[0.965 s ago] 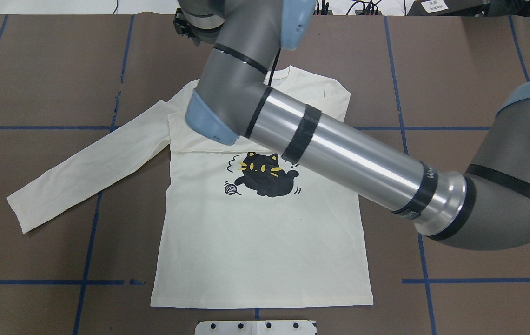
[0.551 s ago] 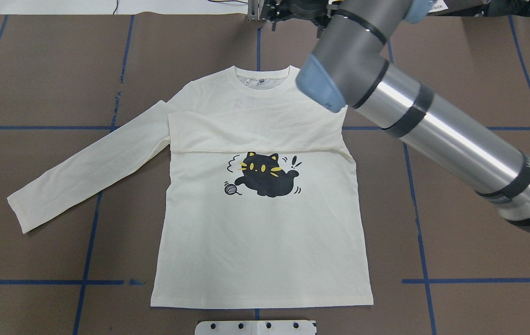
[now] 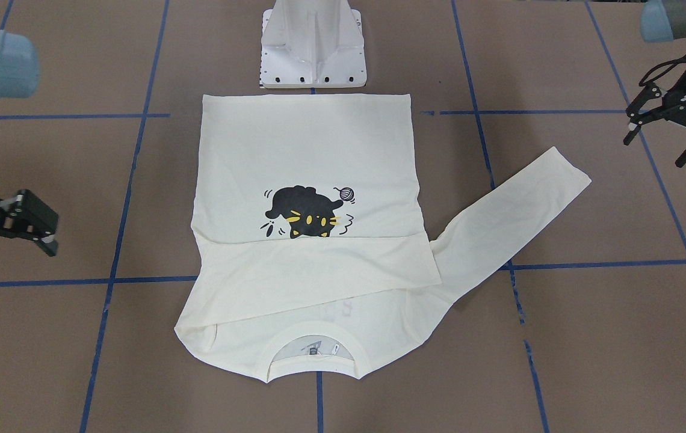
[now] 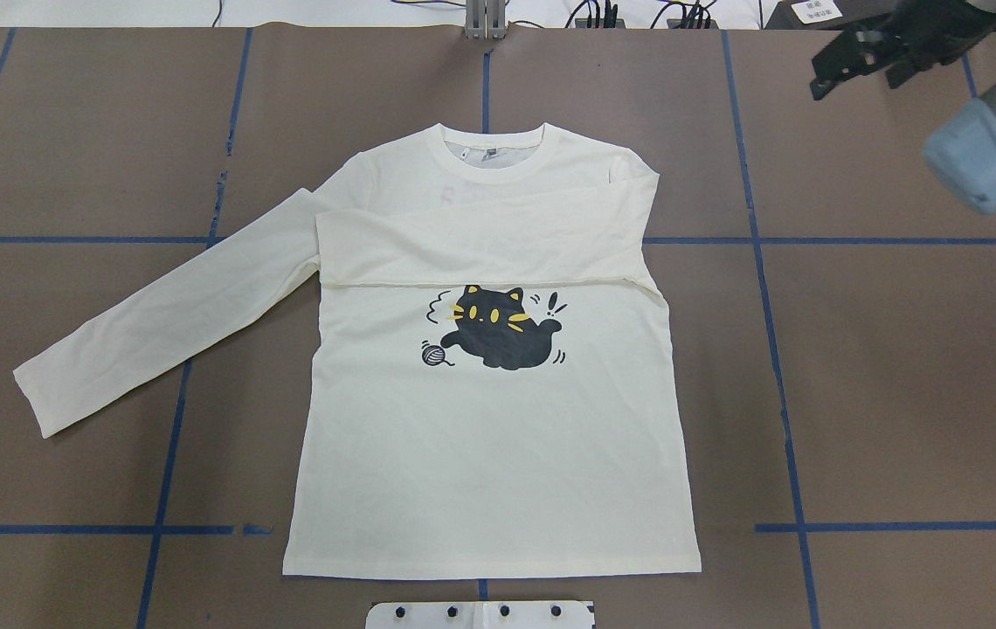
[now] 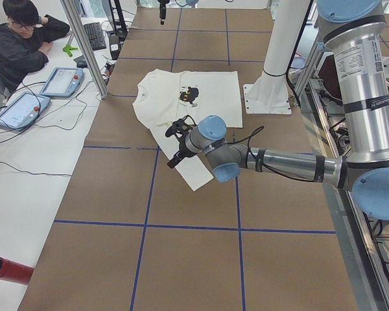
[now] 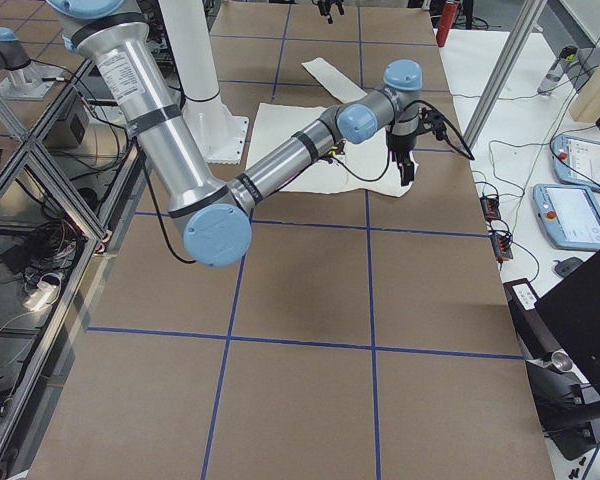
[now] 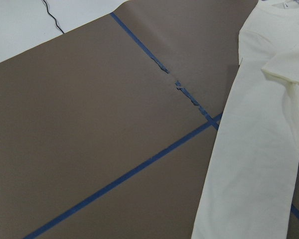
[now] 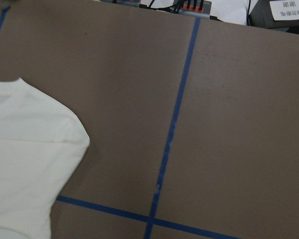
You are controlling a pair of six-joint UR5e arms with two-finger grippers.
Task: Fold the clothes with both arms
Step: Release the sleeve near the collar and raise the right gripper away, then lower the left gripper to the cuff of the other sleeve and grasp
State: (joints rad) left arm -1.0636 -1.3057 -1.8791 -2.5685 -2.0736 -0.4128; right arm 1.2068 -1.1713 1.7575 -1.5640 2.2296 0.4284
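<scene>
Right arm point(image 4: 990, 150) no longer over shirt point(image 4: 498, 454)

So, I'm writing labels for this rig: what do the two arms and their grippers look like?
The left arm and right arm are round silver-grey tubes with light-blue joint caps and black bands. A black cable loops to the wrist. The left gripper and right gripper are black, each with two fingers. The left one bears small white lettering.
</scene>
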